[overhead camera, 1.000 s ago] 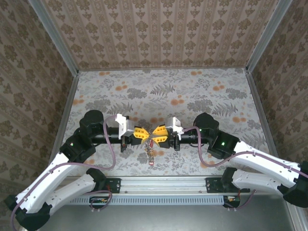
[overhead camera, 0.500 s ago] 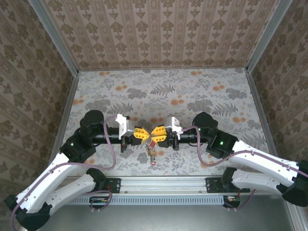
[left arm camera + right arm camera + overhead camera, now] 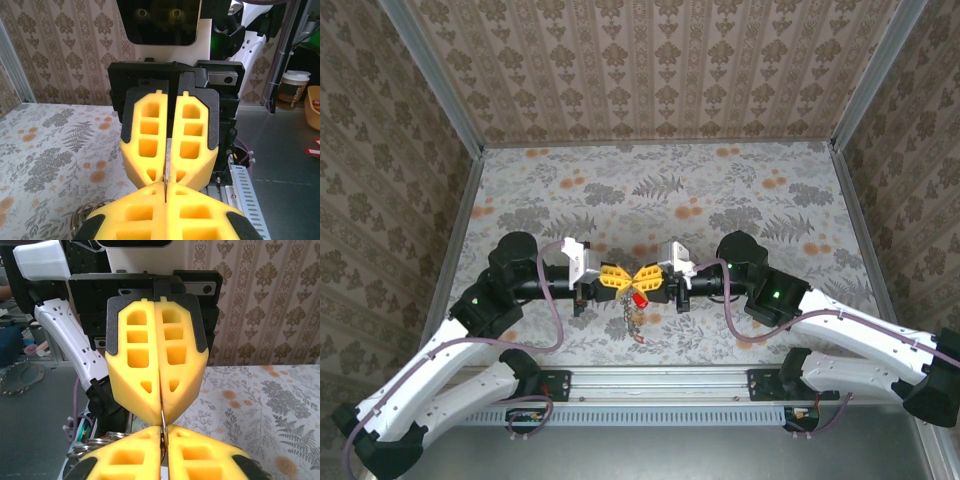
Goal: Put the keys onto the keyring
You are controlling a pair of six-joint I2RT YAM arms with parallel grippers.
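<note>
Meeting tip to tip, our left gripper (image 3: 620, 278) pinches shut on the thin dark chain-link keyring (image 3: 632, 322). Our right gripper (image 3: 648, 281) is closing on the same keyring. The chain dangles beneath them, above the floral table (image 3: 740, 190).

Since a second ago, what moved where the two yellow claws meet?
The right end effector slid slightly left, closer to the left end effector. The red key now shows more plainly just below them. The left end effector stayed shut while the right one closed further, tip to tip, and the keyring still dangles underneath.
</note>
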